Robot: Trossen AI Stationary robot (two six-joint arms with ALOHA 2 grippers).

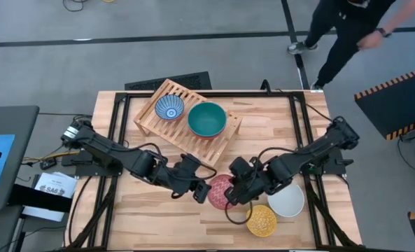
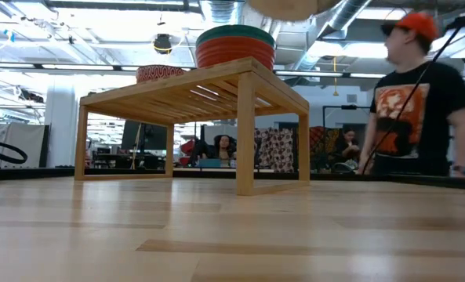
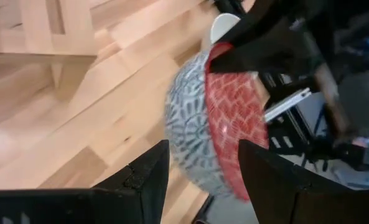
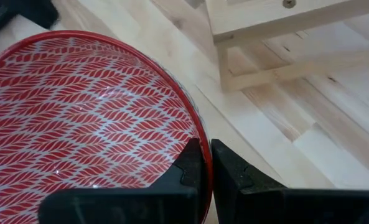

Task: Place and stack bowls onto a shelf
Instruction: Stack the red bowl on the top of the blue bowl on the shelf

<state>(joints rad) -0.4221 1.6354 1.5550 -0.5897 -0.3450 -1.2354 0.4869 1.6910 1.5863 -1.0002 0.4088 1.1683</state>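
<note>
Two bowls already sit on the shelf: the blue-white patterned bowl and the teal bowl, which in the low view rests on top of a red bowl. The pink-red patterned bowl is off the shelf, near its front edge, lifted and tipped between both arms.

Right tool: nearly closed, pinching the rim of the pink-red bowl, one finger inside and one outside. Left tool: fingers part open on either side of the same bowl's grey-patterned outside; cannot tell whether they touch it, so it looks like a handover or a shared lift.

Step in hand, as I read it: getting the pink-red bowl up and over to the shelf. Next move probably calls for one tool to take a firm hold, the other to let go, then a carry over the shelf's front edge onto an open slat area or onto the blue-white bowl. The white bowl and yellow patterned bowl wait on the table, farther from the shelf, in front of the right arm.

Table is light wood planks in a black frame. Grey floor around it; a person in an orange cap and black shirt stands beyond the shelf.
</note>
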